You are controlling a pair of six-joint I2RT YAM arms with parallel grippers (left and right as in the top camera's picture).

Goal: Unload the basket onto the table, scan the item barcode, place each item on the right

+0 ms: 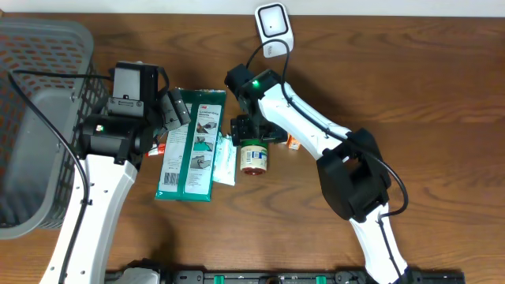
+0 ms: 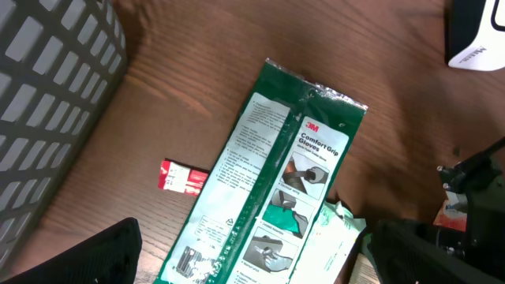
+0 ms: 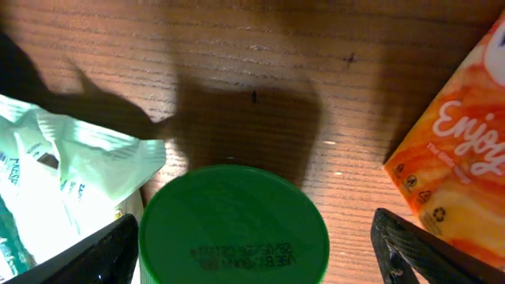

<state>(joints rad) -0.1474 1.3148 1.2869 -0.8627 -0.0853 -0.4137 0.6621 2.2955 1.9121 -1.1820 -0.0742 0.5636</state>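
The item most likely meant for scanning is the small jar (image 1: pixel 253 158), standing upright near the middle of the worktop (image 1: pixel 410 95), with the white scanner (image 1: pixel 272 28) at its 12 o'clock, well apart. The right pincer (image 3: pixel 260 252) hangs directly over the jar's green lid (image 3: pixel 233 225), jaws wide, one finger on each side at 9 and 3 o'clock, and gripping nothing. The jar looks rigid and fairly light. Its smooth round wall could slip or turn in the grip, so the firmest hold is probably across the lid or just under it, leaving the label free to face the scanner. The lid carries a printed code line, too faint to read, and the jar's cream and red label is too small to make out. At the jar's 9 o'clock lies a soft white-and-green packet (image 3: pixel 71 181), touching or nearly so. Beyond it is a flat green pack (image 2: pixel 276 181) reading "3M Comfort Grip Gloves". An orange carton (image 3: pixel 458 150) marked "Enjoy" sits near the jar's 2 o'clock. The left pincer (image 2: pixel 252 264) hovers over the glove pack, jaws wide and empty.
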